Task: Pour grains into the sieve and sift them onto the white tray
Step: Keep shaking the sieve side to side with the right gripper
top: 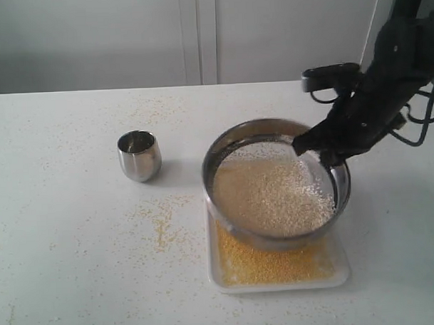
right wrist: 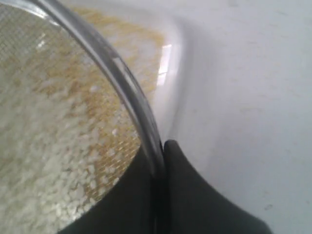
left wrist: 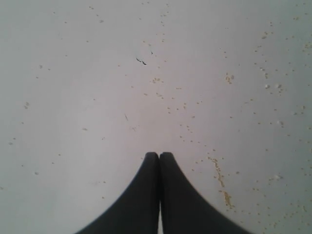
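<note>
The steel sieve (top: 223,144) hangs tilted just above the white tray (top: 342,276), with whitish grains (top: 275,192) lying on its mesh. Fine yellow grains (top: 263,264) cover the tray under it. My right gripper (top: 318,153) is shut on the sieve's rim (right wrist: 127,83) at its far right side, one finger inside and one outside. In the right wrist view the whitish grains (right wrist: 44,161) rest on the mesh beside the fingers. My left gripper (left wrist: 159,155) is shut and empty above bare table; the exterior view does not show it.
A small steel cup (top: 139,155) stands upright on the table left of the sieve. Spilled yellow grains (top: 162,225) are scattered on the white table (top: 64,268) between cup and tray, and in the left wrist view (left wrist: 219,178).
</note>
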`<action>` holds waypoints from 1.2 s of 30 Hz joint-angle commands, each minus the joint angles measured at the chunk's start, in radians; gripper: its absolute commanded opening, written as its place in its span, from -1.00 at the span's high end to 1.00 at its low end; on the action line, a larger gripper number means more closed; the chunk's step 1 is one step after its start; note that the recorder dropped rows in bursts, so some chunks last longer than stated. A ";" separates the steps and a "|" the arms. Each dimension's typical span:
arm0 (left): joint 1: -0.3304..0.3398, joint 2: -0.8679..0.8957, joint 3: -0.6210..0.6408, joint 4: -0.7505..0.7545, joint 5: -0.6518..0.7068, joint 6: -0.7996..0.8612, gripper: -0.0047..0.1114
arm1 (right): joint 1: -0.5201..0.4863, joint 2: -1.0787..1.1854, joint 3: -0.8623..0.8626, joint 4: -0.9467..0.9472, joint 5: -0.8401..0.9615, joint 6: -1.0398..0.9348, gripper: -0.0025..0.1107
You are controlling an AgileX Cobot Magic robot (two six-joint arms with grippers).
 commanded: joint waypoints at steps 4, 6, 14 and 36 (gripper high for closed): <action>0.003 -0.008 0.007 -0.006 0.010 -0.001 0.92 | -0.032 -0.014 0.010 -0.040 -0.061 0.343 0.96; 0.003 -0.008 0.007 -0.006 0.010 -0.001 0.92 | 0.016 -0.011 0.012 0.137 0.043 -0.135 0.96; 0.003 -0.008 0.007 -0.006 0.010 -0.001 0.92 | 0.002 -0.013 0.014 0.010 -0.078 0.175 0.96; 0.003 -0.008 0.007 -0.006 0.010 -0.001 0.92 | 0.020 0.005 0.002 0.108 0.052 -0.114 0.96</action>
